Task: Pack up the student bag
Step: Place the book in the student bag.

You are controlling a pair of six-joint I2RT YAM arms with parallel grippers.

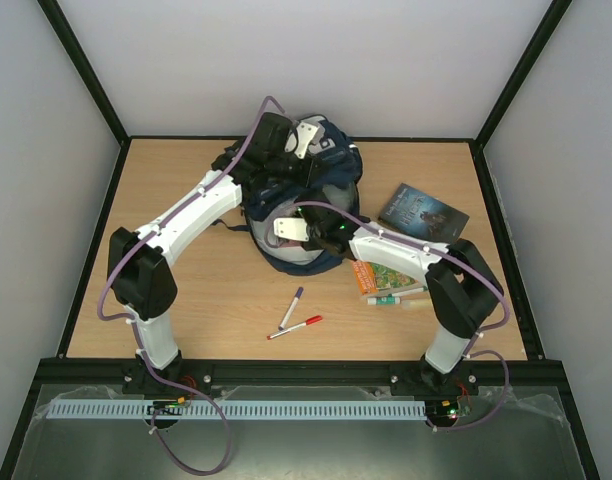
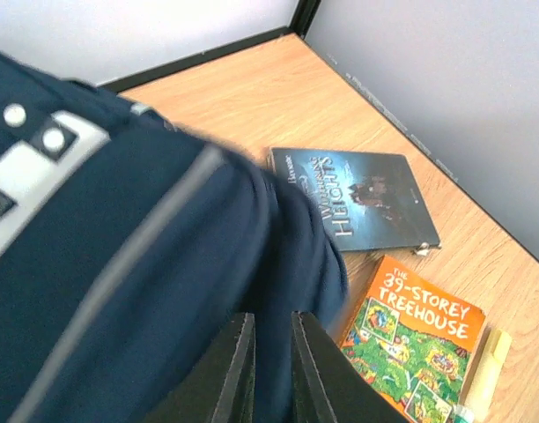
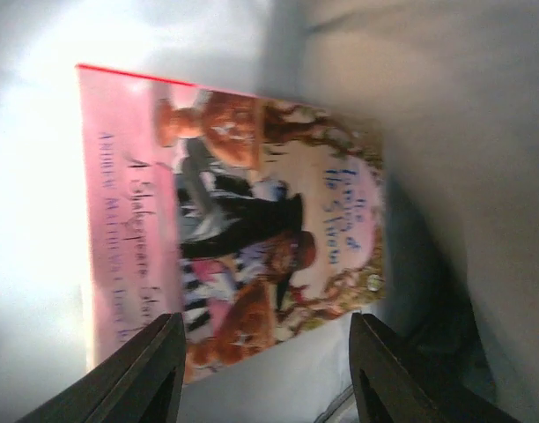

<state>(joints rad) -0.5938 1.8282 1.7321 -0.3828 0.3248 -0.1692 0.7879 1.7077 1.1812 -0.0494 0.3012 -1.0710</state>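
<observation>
Two grippers work the bag [image 1: 344, 175] sitting mid-bench toward the far edge: left gripper [image 2: 271, 330] pinches its soft, floppy fabric, right gripper [image 3: 265, 335] hangs open over a book [image 3: 243, 203] inside, so I'd grab a seam.

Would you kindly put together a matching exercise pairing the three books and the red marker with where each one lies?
Things:
1. pink book
2. dark blue book
3. orange book
4. red marker

Places:
A. on the table, in front of the bag
B. inside the student bag
C. partly under the right arm
D. uncovered, right of the bag

Pairs: 1-B, 2-D, 3-C, 4-A
</observation>
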